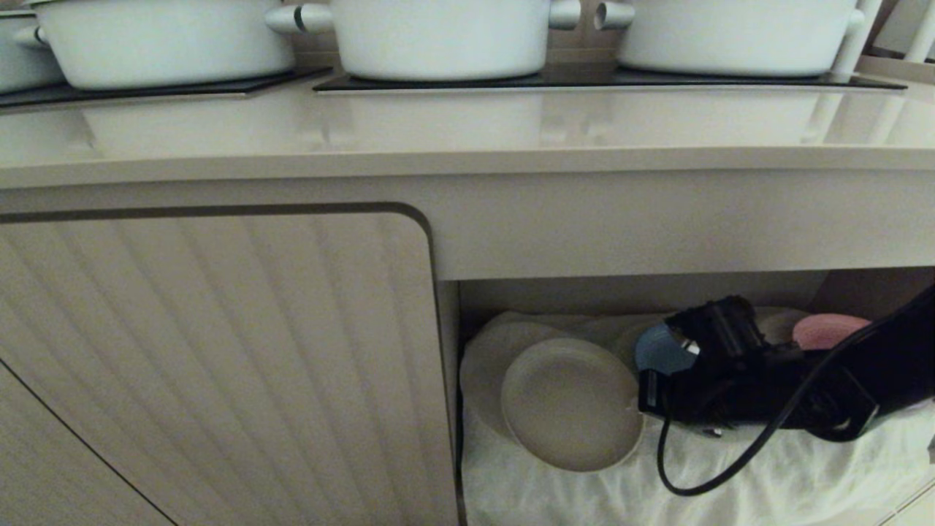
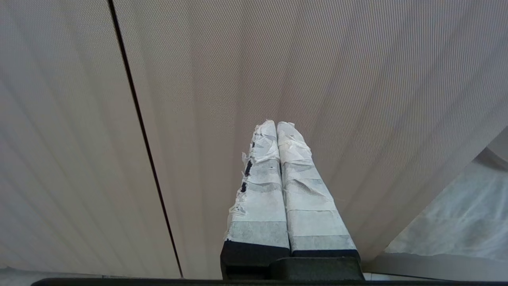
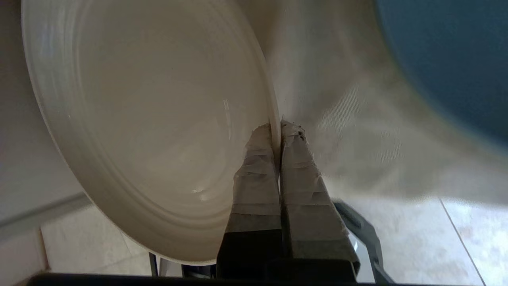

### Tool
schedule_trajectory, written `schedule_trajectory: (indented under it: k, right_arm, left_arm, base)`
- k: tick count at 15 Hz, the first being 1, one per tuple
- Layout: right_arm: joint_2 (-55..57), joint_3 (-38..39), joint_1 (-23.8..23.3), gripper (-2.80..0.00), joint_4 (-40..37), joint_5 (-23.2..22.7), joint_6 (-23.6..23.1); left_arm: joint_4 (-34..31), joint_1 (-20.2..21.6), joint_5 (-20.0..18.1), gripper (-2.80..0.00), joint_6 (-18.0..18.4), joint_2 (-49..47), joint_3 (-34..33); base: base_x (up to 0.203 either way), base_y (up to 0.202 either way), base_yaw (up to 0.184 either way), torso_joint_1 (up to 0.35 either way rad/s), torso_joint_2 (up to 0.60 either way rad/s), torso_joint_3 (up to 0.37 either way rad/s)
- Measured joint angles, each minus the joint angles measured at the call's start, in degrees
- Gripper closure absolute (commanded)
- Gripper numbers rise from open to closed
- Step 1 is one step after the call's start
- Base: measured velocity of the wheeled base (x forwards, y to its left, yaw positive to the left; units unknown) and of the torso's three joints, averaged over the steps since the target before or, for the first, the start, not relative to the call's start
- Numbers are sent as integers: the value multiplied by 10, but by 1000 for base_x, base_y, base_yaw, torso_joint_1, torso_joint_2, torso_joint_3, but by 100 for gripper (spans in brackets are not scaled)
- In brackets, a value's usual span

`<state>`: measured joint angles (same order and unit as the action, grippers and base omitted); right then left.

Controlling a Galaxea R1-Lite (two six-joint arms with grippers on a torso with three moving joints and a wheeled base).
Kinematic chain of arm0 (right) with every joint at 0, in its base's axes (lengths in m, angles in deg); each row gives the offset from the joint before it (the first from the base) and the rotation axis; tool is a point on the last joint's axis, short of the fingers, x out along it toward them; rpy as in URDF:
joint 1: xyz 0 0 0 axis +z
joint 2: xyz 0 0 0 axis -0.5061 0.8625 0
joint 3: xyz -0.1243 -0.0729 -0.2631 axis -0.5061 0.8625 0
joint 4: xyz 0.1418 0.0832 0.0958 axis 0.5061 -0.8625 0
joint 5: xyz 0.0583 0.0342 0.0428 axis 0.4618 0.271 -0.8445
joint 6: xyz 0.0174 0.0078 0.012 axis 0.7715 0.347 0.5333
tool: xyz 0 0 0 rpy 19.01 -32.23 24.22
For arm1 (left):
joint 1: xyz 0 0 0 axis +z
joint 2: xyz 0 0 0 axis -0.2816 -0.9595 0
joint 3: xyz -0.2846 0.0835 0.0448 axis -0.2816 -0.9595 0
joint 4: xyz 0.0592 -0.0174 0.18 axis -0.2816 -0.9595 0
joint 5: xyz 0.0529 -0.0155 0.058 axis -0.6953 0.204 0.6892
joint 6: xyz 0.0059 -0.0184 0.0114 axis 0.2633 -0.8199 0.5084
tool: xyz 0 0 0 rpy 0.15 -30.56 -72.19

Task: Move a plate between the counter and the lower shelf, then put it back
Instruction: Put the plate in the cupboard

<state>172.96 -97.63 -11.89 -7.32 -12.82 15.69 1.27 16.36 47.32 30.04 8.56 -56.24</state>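
Head view: the right gripper (image 1: 637, 400) reaches into the lower shelf (image 1: 730, 482), the plate (image 1: 571, 403) at its tip. Right wrist view: fingers (image 3: 258, 167) clamp the plate's rim. Left wrist view: left gripper (image 2: 276, 128) closed, empty, facing a ribbed door (image 2: 357, 99)

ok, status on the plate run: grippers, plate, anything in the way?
Right gripper shut on the plate rim, at the lower shelf. Left gripper shut, parked by the cabinet door. Blue plate close behind.
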Motion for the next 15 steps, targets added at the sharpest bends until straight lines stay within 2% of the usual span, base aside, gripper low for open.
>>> schedule_trajectory:
  k: [10,15]
  right_arm:
    - [40,-33,4,0,7,0,12]
    - [49,-41,3,0,29,-1,48]
  left_arm:
    - [0,0,0,0,0,0,0]
    - [0,0,0,0,0,0,0]
  base:
    - [0,0,0,0,0,0]
    - [0,0,0,0,0,0]
